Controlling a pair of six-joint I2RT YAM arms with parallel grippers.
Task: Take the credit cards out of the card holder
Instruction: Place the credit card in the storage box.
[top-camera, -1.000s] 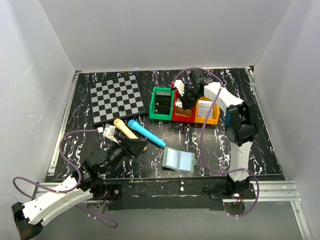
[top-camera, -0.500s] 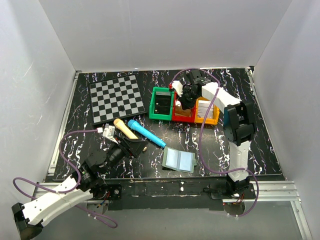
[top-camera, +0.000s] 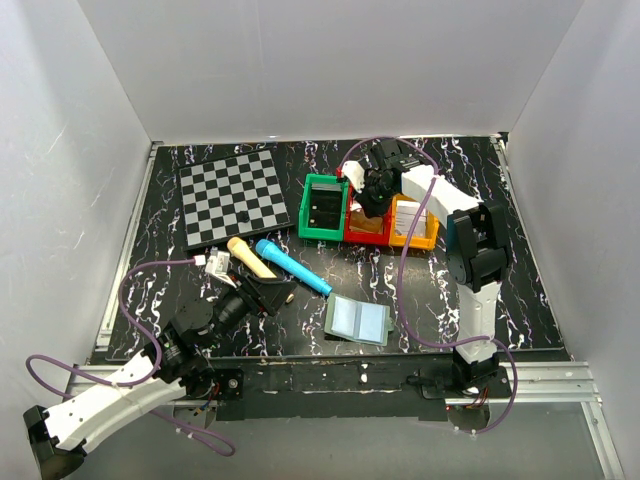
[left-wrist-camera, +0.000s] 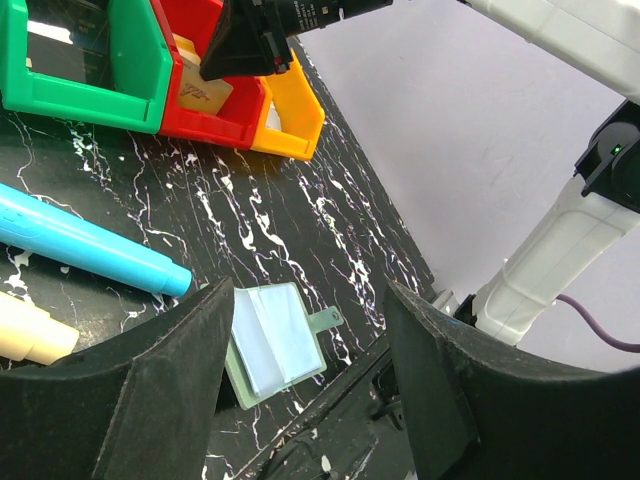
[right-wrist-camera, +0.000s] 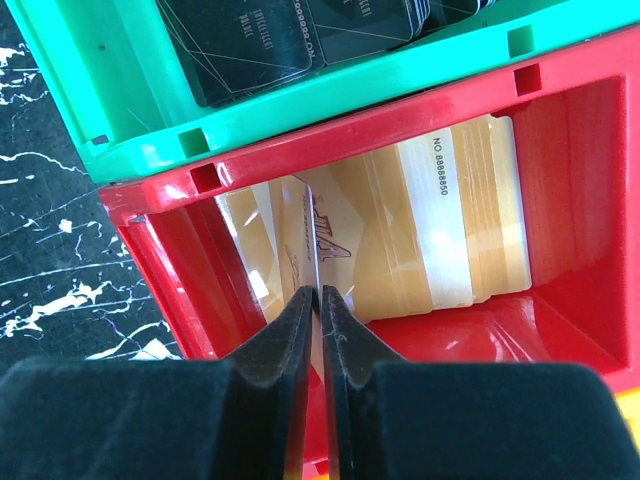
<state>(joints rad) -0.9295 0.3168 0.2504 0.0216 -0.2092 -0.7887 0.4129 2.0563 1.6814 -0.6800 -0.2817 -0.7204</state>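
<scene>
Watching remotely, I saw the right gripper (right-wrist-camera: 318, 305) pinching a credit card (right-wrist-camera: 318, 240) over the red bin (right-wrist-camera: 560, 150), left gripper (left-wrist-camera: 305, 310) spread wide, card holder (left-wrist-camera: 275, 340) ahead.

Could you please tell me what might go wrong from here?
The right gripper pinches a credit card edge-on over the red bin; released like this, it may lean against a wall rather than lie flat on the stacked cards. The right arm's purple cable runs close beside the open card holder and might drag it.
</scene>
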